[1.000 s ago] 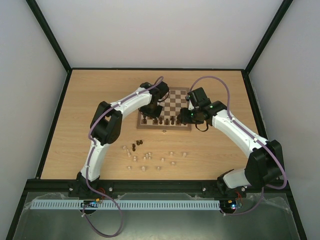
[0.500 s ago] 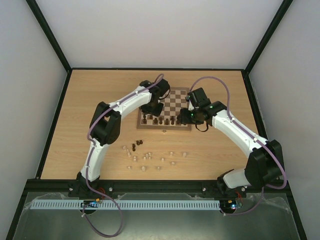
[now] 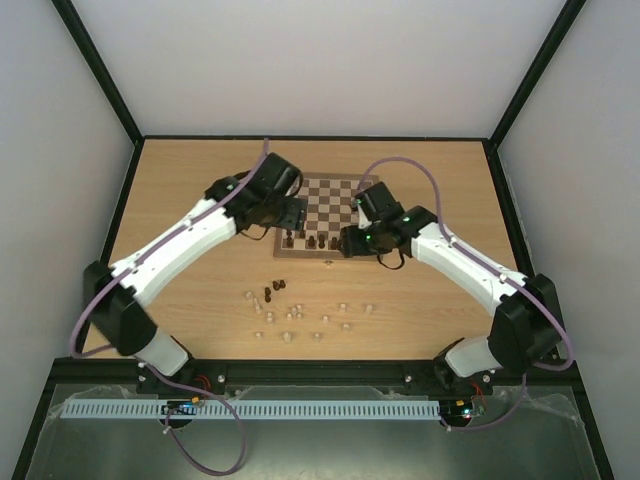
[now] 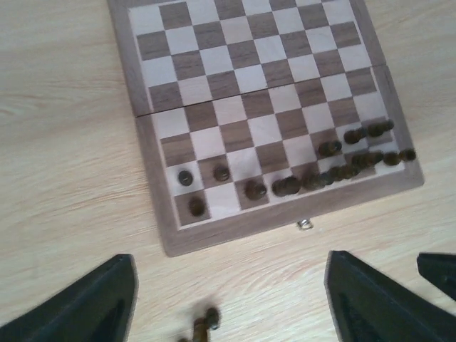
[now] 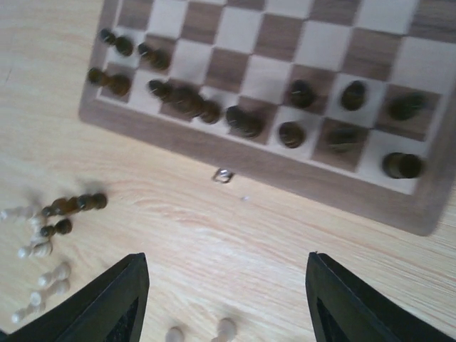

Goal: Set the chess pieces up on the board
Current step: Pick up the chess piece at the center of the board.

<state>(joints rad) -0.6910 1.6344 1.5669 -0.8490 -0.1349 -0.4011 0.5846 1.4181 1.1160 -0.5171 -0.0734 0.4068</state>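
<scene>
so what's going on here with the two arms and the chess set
Two robot arms are setting up a chess set. The dark pieces stand on the board along its near edge, in the two rows closest to the arms. The pale pieces and a few stray dark ones lie loose on the table in front of it. The left gripper and right gripper hover by that near edge, both open and empty.

Some chess pieces (image 3: 312, 241) line the board's (image 3: 330, 200) near rows; loose pieces (image 3: 297, 314) lie before it.
</scene>
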